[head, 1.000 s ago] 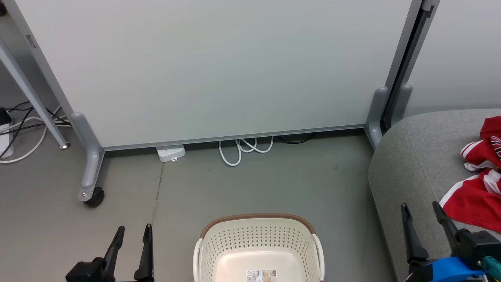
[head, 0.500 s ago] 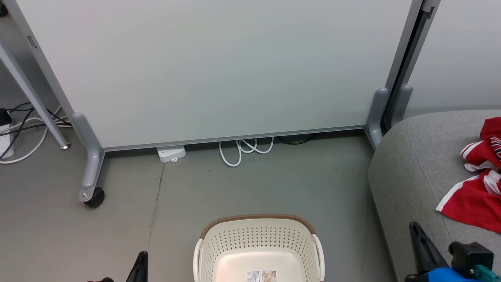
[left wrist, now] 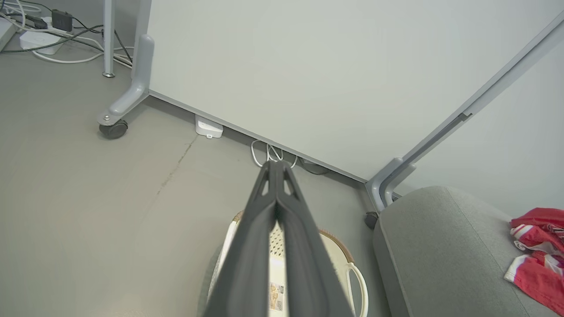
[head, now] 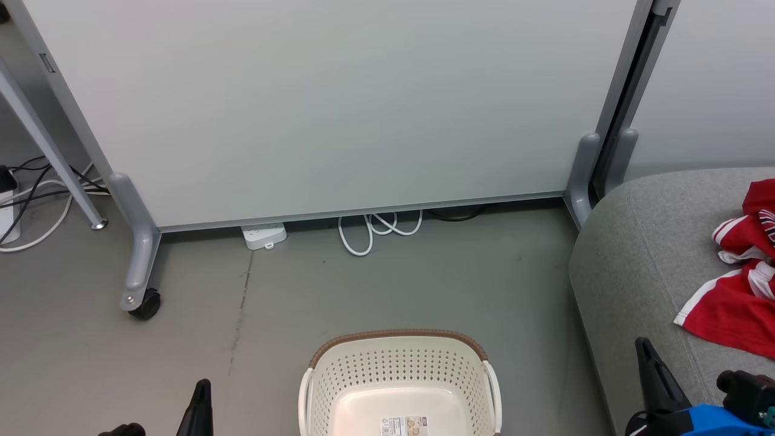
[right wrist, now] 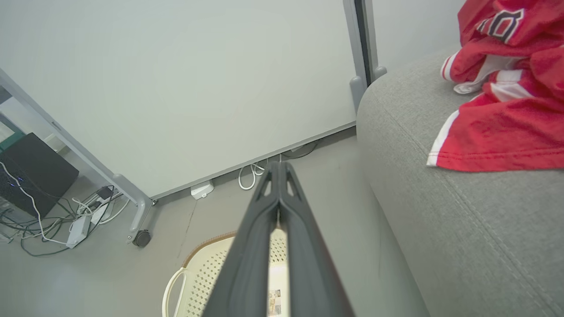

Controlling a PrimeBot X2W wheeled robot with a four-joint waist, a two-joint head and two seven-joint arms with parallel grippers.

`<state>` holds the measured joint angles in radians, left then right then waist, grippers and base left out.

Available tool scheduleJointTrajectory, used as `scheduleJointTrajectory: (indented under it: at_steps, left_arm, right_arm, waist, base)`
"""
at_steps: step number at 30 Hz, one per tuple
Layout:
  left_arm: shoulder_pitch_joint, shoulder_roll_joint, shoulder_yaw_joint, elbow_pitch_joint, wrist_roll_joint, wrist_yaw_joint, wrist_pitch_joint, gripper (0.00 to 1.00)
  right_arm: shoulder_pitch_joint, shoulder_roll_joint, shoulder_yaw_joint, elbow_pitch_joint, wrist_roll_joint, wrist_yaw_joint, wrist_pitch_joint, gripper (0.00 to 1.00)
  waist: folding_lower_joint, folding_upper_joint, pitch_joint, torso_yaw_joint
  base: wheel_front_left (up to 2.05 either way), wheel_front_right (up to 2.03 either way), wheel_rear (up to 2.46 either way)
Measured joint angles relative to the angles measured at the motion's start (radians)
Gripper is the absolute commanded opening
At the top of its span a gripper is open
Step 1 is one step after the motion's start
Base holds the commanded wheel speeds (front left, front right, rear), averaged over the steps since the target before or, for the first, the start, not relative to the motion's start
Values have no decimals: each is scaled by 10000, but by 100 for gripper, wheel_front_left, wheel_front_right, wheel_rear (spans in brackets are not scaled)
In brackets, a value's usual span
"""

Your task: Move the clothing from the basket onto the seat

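The red clothing (head: 735, 303) with white stripes lies crumpled on the grey seat (head: 629, 260) at the right; its dark letter print (right wrist: 502, 22) shows in the right wrist view. The cream basket (head: 399, 375) with the brown rim stands on the floor at bottom centre, holding nothing but its paper label (head: 407, 426). My left gripper (head: 201, 393) is low, left of the basket, fingers (left wrist: 282, 220) pressed shut on nothing. My right gripper (head: 645, 351) is shut too, at the seat's front edge, short of the clothing (right wrist: 506, 105).
A white partition panel on grey feet with a caster (head: 140, 303) closes off the back. A power strip (head: 264, 235) and a coiled white cable (head: 375, 233) lie under its lower edge. More cables (head: 36, 194) spread at far left. Grey floor surrounds the basket.
Both grippers stood open and higher in the head view a second ago; they have since shut and sunk toward the bottom edge. Basket and clothing have stayed put.
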<state>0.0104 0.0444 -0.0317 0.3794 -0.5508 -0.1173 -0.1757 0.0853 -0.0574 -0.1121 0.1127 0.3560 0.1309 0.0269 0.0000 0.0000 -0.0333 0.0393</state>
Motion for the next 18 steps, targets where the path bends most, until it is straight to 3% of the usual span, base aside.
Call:
scheduleJointTrajectory:
  at_steps: [18]
  left_arm:
    - [-263,2,341,-324,-2583,-4,700,0]
  right_arm:
    - [-469,17,4,305,3053,0,182,0]
  waist:
    - [0,0,60,-64]
  base:
    - [0,0,0]
